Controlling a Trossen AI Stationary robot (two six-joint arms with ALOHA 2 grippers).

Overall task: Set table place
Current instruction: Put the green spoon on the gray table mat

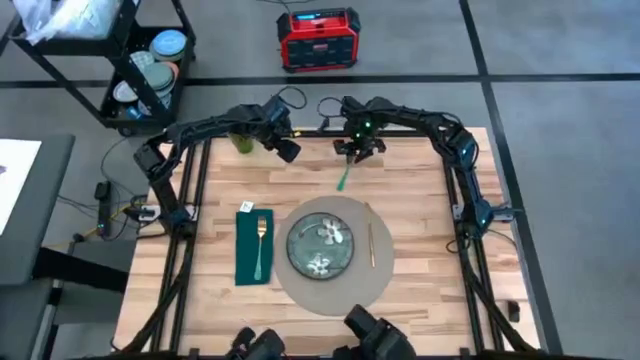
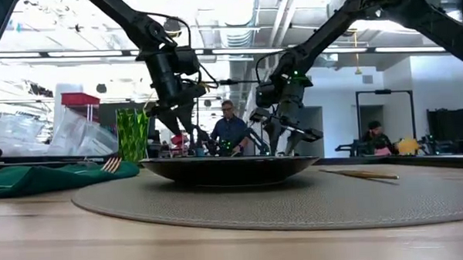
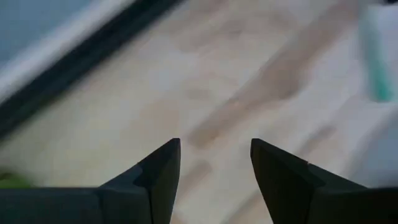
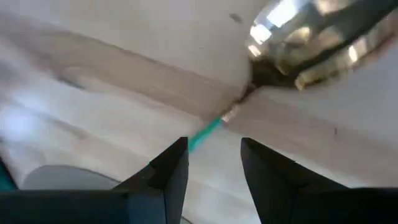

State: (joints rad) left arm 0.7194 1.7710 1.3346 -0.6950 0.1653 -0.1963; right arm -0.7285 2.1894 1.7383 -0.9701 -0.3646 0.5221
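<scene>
At the far edge of the desk (image 1: 420, 200) you have both arms. The right tool (image 1: 357, 150) hangs over a spoon with a green handle (image 1: 343, 180), jaws parted a little and holding nothing; only your right wrist view shows the golden spoon bowl (image 4: 311, 37). The left tool (image 1: 285, 148) sits beside a green glass (image 2: 132, 135), jaws apart and empty. The placemat (image 1: 375, 285) lies near the front centre, carrying the patterned plate (image 1: 320, 245). A fork (image 1: 261, 245) rests on the green napkin (image 1: 243, 262). Your left wrist view is too blurred to read.
</scene>
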